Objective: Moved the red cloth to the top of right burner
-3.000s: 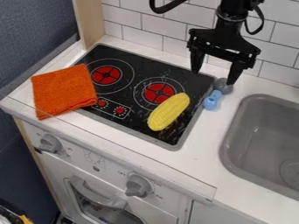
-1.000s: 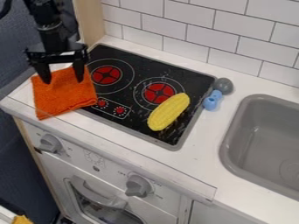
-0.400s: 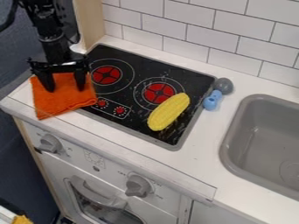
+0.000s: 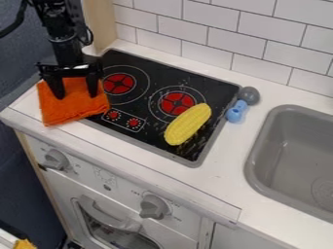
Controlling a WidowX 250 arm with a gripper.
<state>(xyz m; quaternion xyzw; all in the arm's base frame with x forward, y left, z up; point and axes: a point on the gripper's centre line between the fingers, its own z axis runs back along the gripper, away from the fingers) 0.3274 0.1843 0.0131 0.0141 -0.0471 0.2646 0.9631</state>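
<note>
The gripper [image 4: 77,96] is at the left over the orange-red cloth [image 4: 64,110], its two fingers standing well apart, with tips at the cloth's upper part. Cloth shows between and below them; whether the tips press into it I cannot tell. The cloth lies partly on the white counter left of the stove, its right part over the black cooktop's left front corner. On the cooktop, the right burner [image 4: 174,102] has a red centre, and a yellow corn cob [image 4: 189,124] lies at its lower right, over part of its ring.
The left burner [image 4: 118,83] is just right of the gripper. A blue and grey toy [image 4: 236,111] lies by the cooktop's right edge, with a grey sink [image 4: 286,141] beyond it. A wooden post [image 4: 102,24] and tiled wall stand behind.
From the back right, the gripper has crossed left and come down over the cloth. Most recently it shifted slightly right and up, and the cloth's lower left corner moved up a little too.
</note>
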